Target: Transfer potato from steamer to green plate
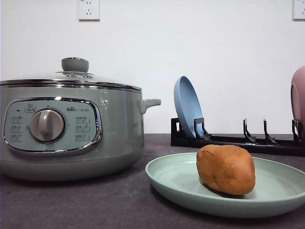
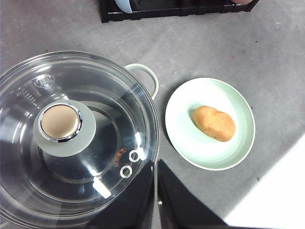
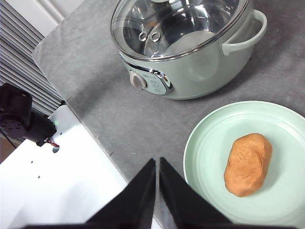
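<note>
Since the potato (image 1: 226, 169) already lies on the green plate (image 1: 176, 183), lower right of the front frame, and the steamer (image 1: 114, 129) is lidded, I'd park both arms clear; left gripper (image 2: 157, 200) and right gripper (image 3: 157, 191) look pressed together, holding nothing.

The scene was evenly and brightly lit from above, and all three views were rendered sharp, without motion blur. White glare patches were thrown on the glass lid (image 2: 76, 143) of the steamer (image 1: 71, 129), just ahead of the left gripper (image 2: 156, 191). A soft shadow was cast under the potato (image 1: 226, 169) on the green plate (image 1: 176, 183). A white surface (image 3: 57, 191) beside the right gripper (image 3: 157, 191) was nearly overexposed.
</note>
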{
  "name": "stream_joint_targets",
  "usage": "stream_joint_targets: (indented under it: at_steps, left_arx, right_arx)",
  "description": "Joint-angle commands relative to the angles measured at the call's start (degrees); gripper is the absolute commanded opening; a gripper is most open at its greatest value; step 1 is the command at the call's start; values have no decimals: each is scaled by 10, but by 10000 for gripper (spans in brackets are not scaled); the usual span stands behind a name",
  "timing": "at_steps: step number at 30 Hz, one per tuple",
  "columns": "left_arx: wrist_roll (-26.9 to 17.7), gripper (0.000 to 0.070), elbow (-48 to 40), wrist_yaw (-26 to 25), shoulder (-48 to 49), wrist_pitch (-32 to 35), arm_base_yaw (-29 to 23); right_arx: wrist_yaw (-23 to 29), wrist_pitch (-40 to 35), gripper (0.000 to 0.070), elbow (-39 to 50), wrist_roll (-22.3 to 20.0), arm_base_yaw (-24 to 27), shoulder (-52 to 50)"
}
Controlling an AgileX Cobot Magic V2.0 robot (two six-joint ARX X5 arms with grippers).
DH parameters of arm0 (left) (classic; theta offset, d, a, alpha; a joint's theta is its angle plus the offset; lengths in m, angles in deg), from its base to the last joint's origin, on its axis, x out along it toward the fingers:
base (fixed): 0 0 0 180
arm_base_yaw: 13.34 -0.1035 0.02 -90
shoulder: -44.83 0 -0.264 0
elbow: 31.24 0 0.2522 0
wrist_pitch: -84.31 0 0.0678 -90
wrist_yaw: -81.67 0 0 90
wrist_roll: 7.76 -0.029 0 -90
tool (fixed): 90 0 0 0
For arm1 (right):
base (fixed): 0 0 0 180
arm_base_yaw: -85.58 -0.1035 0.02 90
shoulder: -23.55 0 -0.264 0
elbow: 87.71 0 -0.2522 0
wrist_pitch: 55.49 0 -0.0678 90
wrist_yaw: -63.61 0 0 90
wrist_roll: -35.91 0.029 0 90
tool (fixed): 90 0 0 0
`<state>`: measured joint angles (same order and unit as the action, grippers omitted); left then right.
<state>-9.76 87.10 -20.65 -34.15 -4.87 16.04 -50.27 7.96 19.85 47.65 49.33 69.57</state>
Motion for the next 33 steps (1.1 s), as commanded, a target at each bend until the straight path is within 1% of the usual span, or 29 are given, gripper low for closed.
stream_joint_targets:
  at_steps: [1, 5, 8, 9, 13, 16, 18, 22, 26, 28, 33]
  left_arx:
    - [1, 0, 16, -2, -4, 4, 4]
    - [0, 0, 16, -2, -4, 4, 4]
    - [-21, 0, 16, 9, 3, 5, -4]
    - [-25, 0, 16, 13, 10, 15, -12]
    - [-41, 0, 13, 17, 52, 80, -57]
    - [-45, 0, -3, 17, 102, 144, -110]
    - [-46, 0, -28, 17, 140, 195, -149]
    - [-55, 0, -125, 18, 227, 307, -229]
    - [-88, 0, -259, 18, 319, 417, -300]
    - [-97, 0, -332, 20, 362, 474, -327]
    - [-97, 0, -511, 42, 457, 599, -375]
  right_arx:
    - [-1, -6, 0, -9, -6, -4, 2]
    - [-1, -6, 0, -9, -6, -4, 2]
    - [-1, -6, 0, -9, -6, -4, 2]
    - [-1, -6, 0, -9, -6, -4, 2]
    - [-1, -6, 0, -9, -6, -4, 2]
    - [-1, -6, 0, -9, -6, -4, 2]
    - [-1, -6, 0, -9, -6, -4, 2]
    - [-1, -6, 0, -9, -6, -4, 2]
    - [-1, -6, 0, -9, -6, -4, 2]
    - [-1, -6, 0, -9, -6, -4, 2]
    - [-1, -6, 0, -9, -6, -4, 2]
